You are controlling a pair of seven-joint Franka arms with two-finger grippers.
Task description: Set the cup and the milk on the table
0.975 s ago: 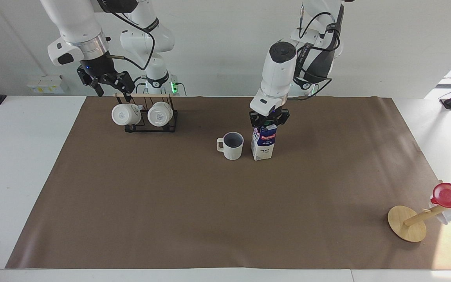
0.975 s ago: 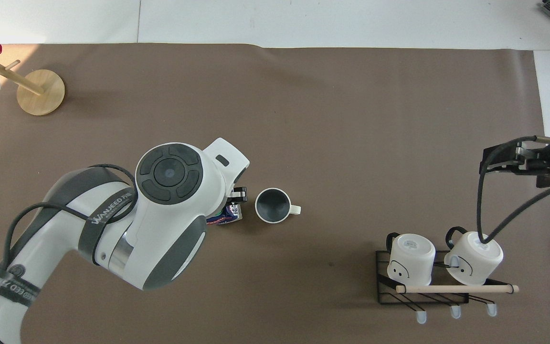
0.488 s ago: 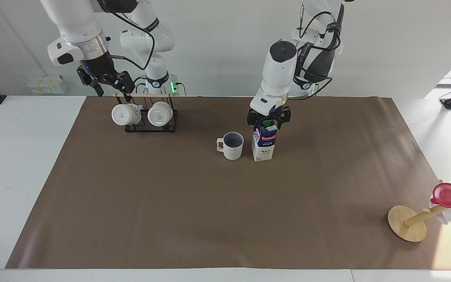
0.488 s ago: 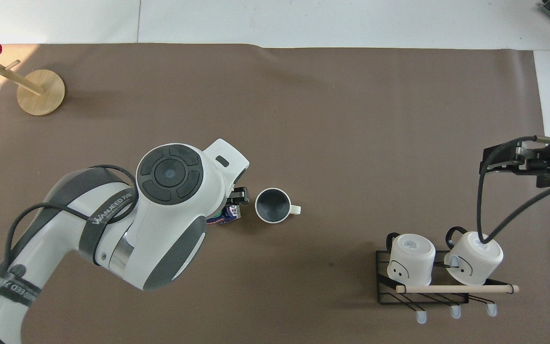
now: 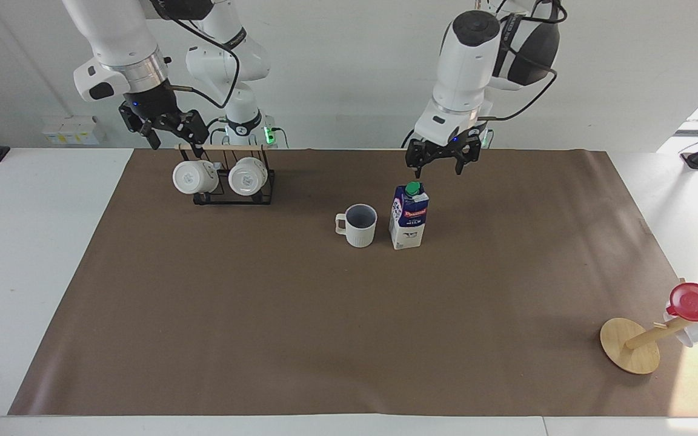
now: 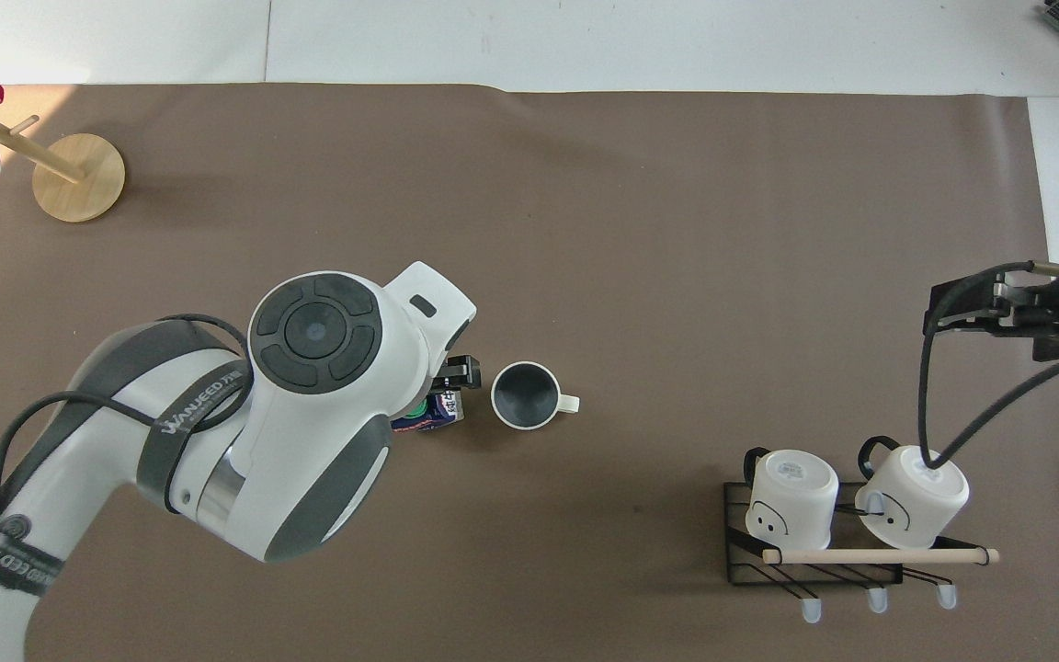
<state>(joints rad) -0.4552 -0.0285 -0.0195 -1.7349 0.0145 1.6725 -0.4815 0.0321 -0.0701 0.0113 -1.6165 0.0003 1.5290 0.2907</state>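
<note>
The left gripper (image 5: 443,161) has let go and risen, fingers spread; the milk carton (image 5: 408,217) stands beside the mug (image 5: 358,225) on the table (image 5: 216,315). The right gripper (image 5: 166,128) waits open; both look placed

One milk carton (image 5: 408,217); one grey-lined cup (image 5: 360,224); two white mugs (image 5: 194,176) (image 5: 247,175) on one wire rack (image 5: 263,195); one red cup (image 5: 697,302) on one wooden stand (image 5: 628,346); two grippers (image 5: 442,162) (image 5: 164,130); one paper-covered table (image 5: 264,315).
</note>
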